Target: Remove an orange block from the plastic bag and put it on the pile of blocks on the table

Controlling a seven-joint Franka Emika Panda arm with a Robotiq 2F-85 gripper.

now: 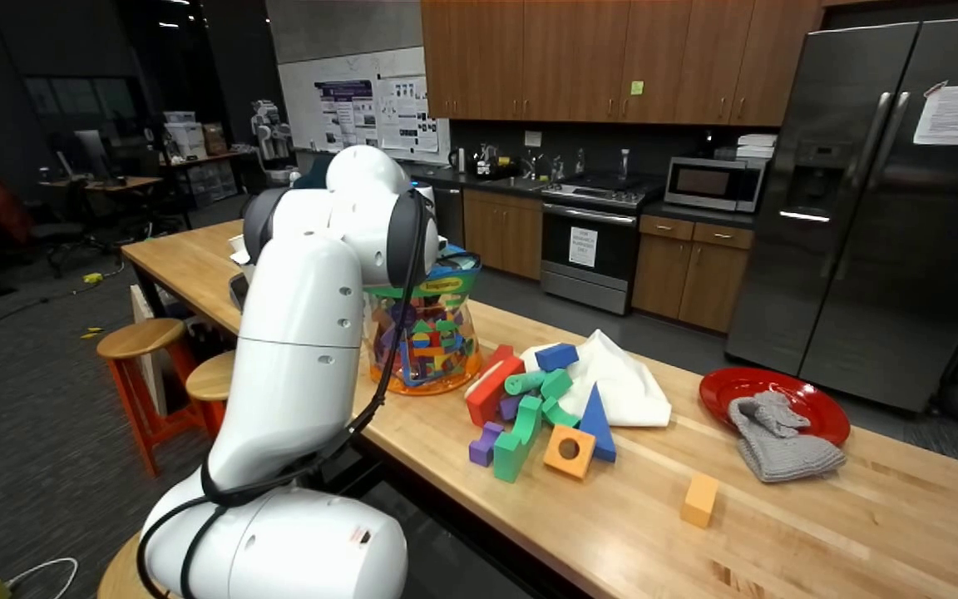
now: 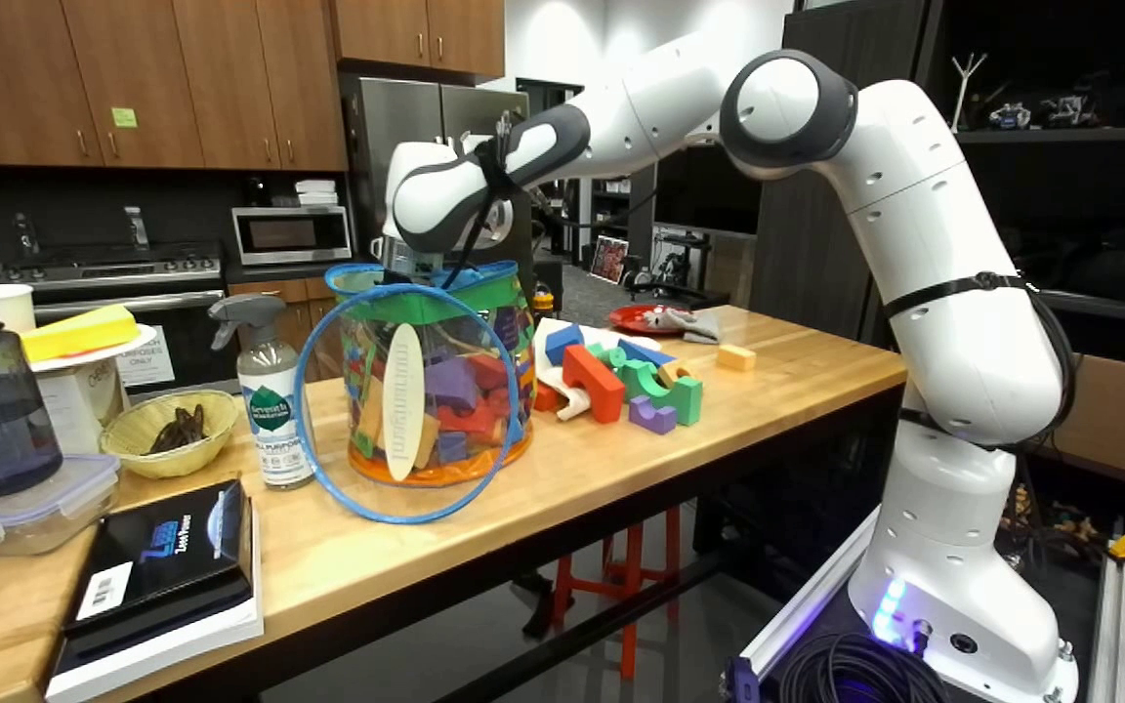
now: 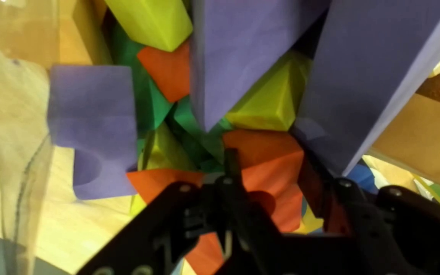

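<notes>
- Inside the clear plastic bag point(image 1: 446, 287), the end effector point(image 3: 272, 158) points down among the loose pieces and pinches an orange-red block point(image 3: 269, 175), its fingers point(image 3: 232, 166) against opposite sides of it.
- Close around that block, purple blocks point(image 3: 239, 53) and yellow blocks point(image 3: 267, 105) show in the wrist view.
- On the wooden surface point(image 1: 787, 545), the bag stands upright, the arm point(image 2: 787, 107) bent over its mouth in an exterior view.
- Just beside the bag lies the pile of blocks point(image 1: 528, 420), in green, blue, red, purple and orange, next to a white cloth point(image 1: 629, 391).
- Apart from the pile rests a small orange block point(image 1: 699, 501), near a red dish point(image 1: 722, 388) with a grey cloth point(image 1: 791, 453) hanging over its rim.
- A spray bottle point(image 2: 272, 415) stands just beside the bag.
</notes>
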